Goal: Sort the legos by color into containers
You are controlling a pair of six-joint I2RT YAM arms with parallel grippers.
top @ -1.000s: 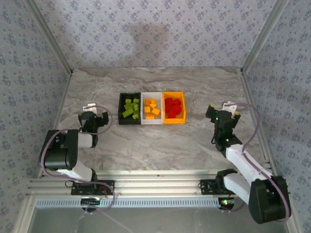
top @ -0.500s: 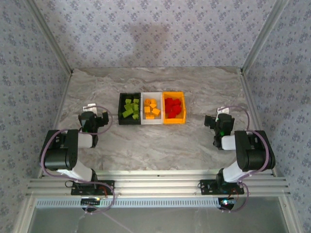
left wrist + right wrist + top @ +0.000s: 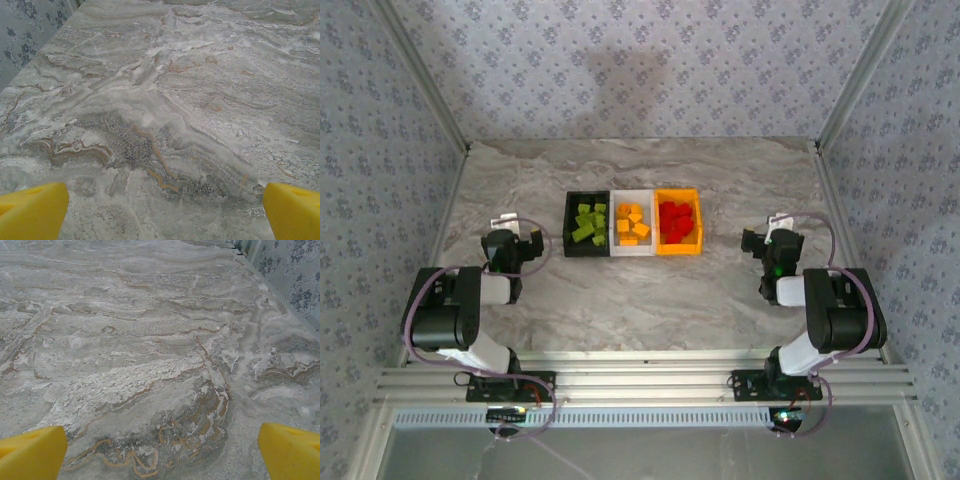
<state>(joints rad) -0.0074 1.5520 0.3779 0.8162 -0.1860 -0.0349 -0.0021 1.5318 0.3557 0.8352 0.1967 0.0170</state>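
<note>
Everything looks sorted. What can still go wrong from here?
1. The black bin, white bin and orange bin sit flush in a row; nudging one would likely shift all three.
2. The red legos look heaped; a bump might spill some.
3. The left claw and right claw hang open low over the table; a low sweep could scrape it.

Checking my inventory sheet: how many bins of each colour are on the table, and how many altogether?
Black bin: 1, holding the green legos
White bin: 1, holding the orange-yellow legos
Orange bin: 1, holding the red legos
Total: 3 bins
</note>
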